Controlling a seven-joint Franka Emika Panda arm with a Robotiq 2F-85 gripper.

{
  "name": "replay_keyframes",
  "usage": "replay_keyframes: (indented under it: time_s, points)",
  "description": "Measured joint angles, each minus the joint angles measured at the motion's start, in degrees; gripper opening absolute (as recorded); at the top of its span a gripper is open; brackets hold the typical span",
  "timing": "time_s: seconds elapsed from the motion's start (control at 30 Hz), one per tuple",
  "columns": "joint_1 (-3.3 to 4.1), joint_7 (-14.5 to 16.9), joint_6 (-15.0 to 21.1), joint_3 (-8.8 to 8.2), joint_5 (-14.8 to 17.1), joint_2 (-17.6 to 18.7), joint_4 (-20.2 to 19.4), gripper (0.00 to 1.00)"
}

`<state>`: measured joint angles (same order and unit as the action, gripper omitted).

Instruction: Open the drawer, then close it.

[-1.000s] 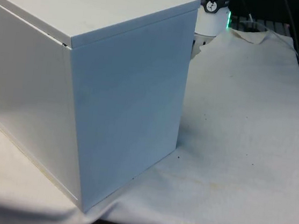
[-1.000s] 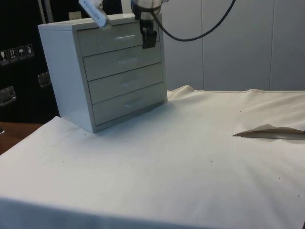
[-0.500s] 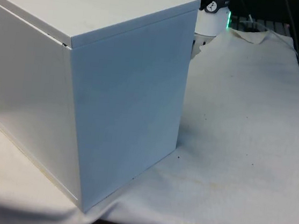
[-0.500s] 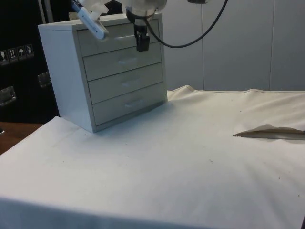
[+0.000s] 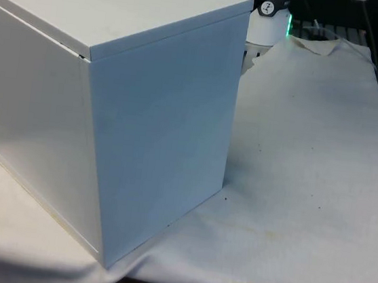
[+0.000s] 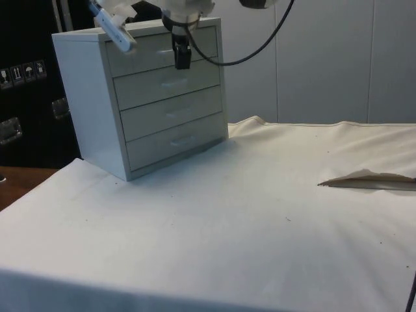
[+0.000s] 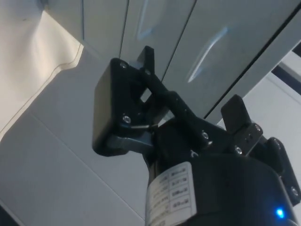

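1. Even, soft room light is falling across the white cloth (image 6: 260, 221).
2. The chest of drawers (image 5: 111, 105) is casting a faint shadow rightward in the front view.
3. Wrist view is showing nearby fingers (image 7: 117, 113) sharply.

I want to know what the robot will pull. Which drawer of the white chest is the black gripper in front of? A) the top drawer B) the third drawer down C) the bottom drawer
A: in the side view the gripper hangs in front of the top drawer of the chest of drawers, beside its handle.

Black claw (image 6: 182, 60) before top drawer (image 6: 162, 51) of white chest (image 6: 140, 97), all drawers shut.
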<state>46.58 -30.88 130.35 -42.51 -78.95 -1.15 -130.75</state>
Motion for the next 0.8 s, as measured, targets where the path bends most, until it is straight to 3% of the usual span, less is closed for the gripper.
replay_keyframes:
  time_s: [0.57,0.8]
  points:
    - [-0.23,-3.61,9.74,-5.61,0.0,4.01,1.6,1.0]
    - [-0.23,-4.24,10.89,-6.53,0.0,5.16,2.01,1.0]
